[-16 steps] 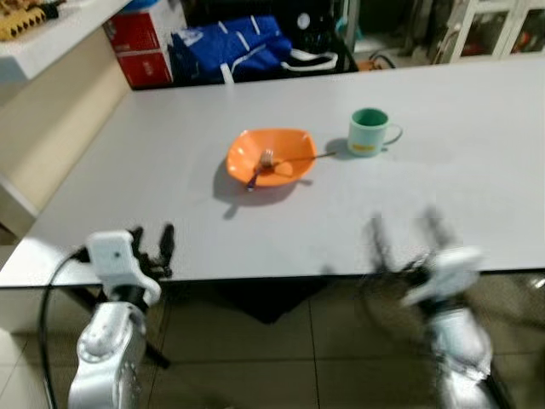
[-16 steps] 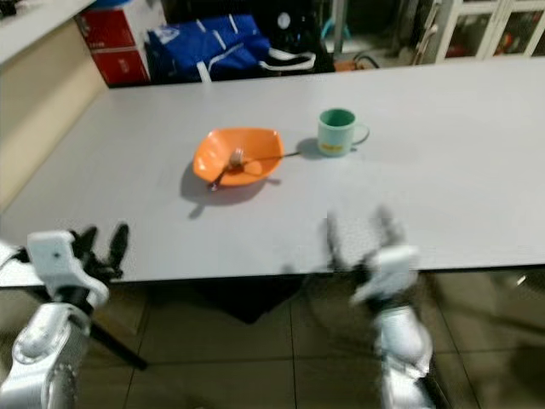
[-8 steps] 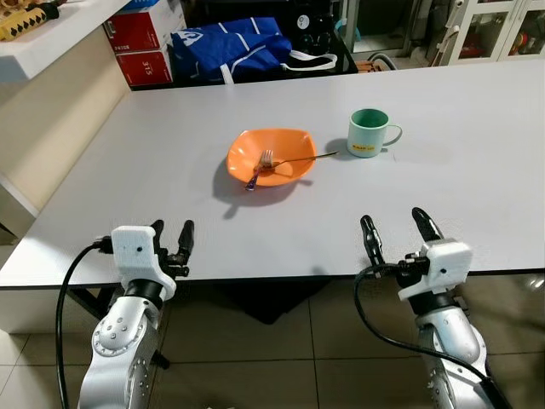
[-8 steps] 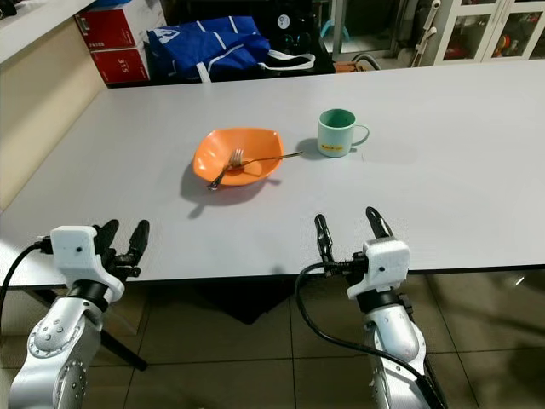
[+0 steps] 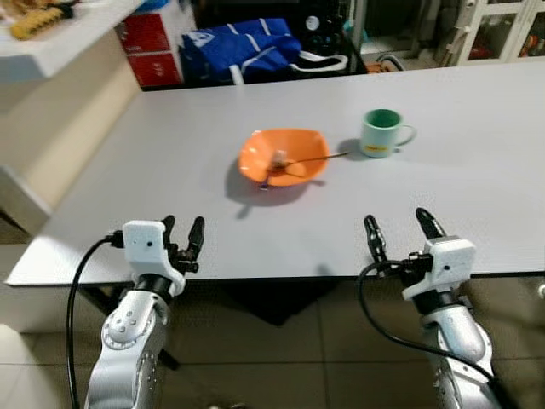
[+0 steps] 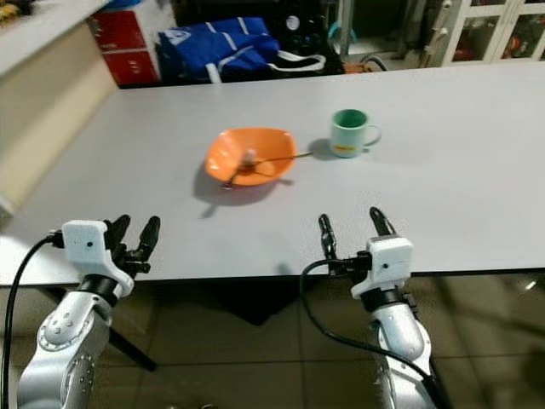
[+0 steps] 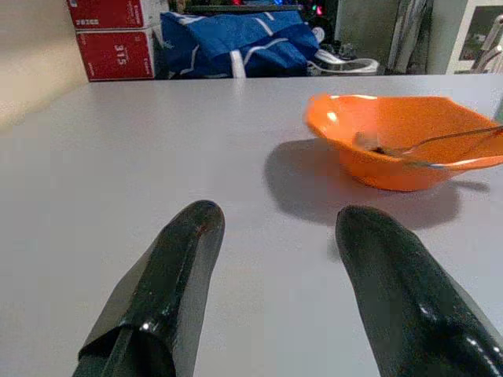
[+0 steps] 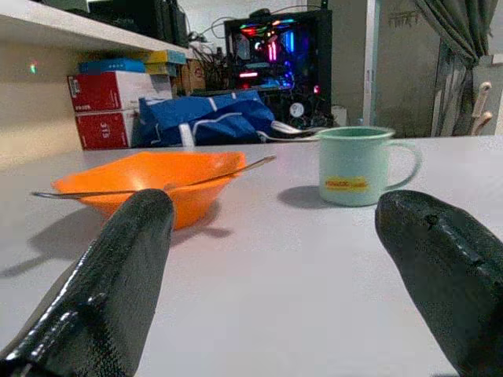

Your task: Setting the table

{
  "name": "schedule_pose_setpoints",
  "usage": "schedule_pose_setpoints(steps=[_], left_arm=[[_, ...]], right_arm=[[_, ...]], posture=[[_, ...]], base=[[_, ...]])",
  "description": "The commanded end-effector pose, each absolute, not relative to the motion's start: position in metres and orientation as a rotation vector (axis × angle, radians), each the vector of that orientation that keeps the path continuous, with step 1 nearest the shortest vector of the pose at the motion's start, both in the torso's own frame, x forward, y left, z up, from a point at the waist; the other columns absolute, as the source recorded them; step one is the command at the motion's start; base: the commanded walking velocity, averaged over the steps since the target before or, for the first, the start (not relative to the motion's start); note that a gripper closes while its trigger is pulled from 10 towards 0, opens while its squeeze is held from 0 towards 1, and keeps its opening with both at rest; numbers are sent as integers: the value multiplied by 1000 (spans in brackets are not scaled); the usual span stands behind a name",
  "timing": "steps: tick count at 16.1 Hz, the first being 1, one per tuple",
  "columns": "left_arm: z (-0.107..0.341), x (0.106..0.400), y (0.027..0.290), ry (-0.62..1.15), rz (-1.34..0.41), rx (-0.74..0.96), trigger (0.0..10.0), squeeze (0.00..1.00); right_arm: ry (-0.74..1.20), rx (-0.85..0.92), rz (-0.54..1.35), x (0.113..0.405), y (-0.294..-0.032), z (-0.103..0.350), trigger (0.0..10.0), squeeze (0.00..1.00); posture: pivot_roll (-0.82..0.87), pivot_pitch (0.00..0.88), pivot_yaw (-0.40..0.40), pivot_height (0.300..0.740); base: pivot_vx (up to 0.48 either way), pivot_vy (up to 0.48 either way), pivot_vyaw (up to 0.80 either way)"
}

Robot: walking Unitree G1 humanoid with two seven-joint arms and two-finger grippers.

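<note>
An orange bowl (image 5: 283, 157) sits in the middle of the grey table (image 5: 170, 170), with a metal fork (image 5: 311, 159) lying in it, handle sticking out toward a green mug (image 5: 381, 133) on its right. My left gripper (image 5: 181, 236) is open above the table's near edge, left of the bowl. Over the same near edge, below the mug, my right gripper (image 5: 398, 231) is open too. The left wrist view has the bowl (image 7: 405, 141) ahead to the right, beyond the right fingertip. The right wrist view shows bowl (image 8: 149, 184) and mug (image 8: 357, 165) ahead.
A blue bag (image 5: 243, 51) and red boxes (image 5: 152, 47) stand beyond the table's far edge. A beige shelf unit (image 5: 51, 94) runs along the left side. Tiled floor (image 5: 281, 358) lies below the near edge. Bare tabletop stretches to the right of the mug.
The camera shifted slightly, so the scene sits further right in view. Both grippers moved about level at the table's near edge and are still moving, open.
</note>
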State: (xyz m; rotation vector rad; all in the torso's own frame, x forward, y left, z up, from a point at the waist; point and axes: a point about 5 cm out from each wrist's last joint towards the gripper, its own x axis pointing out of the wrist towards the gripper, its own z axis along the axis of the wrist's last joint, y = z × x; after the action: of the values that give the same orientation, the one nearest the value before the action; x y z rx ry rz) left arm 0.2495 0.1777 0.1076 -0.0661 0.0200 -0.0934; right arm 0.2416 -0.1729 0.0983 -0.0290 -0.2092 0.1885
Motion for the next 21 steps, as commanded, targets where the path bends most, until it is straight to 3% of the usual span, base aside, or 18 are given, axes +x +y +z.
schedule_pose_setpoints(steps=[1, 8, 15, 19, 21], left_arm=[[108, 249, 183, 25, -76, -59, 10000, 0], [124, 230, 217, 53, -24, -16, 10000, 0], [159, 255, 215, 12, -9, -94, 10000, 0], [154, 252, 207, 29, -16, -93, 10000, 0], [153, 251, 202, 31, -29, -73, 10000, 0]], right_arm=[[-204, -13, 205, 241, -168, 99, 10000, 0], [-200, -72, 187, 229, -199, 124, 10000, 0], [-230, -33, 223, 245, -186, 145, 10000, 0], [-218, -34, 228, 247, -184, 144, 10000, 0], [-214, -39, 235, 247, -182, 145, 10000, 0]], posture=[[-242, 0, 146, 740], [-239, 0, 154, 740], [-239, 0, 155, 740], [-241, 0, 144, 740], [-240, 0, 136, 740]], base=[[0, 480, 0], [0, 69, 0], [0, 0, 0], [0, 0, 0], [0, 469, 0]])
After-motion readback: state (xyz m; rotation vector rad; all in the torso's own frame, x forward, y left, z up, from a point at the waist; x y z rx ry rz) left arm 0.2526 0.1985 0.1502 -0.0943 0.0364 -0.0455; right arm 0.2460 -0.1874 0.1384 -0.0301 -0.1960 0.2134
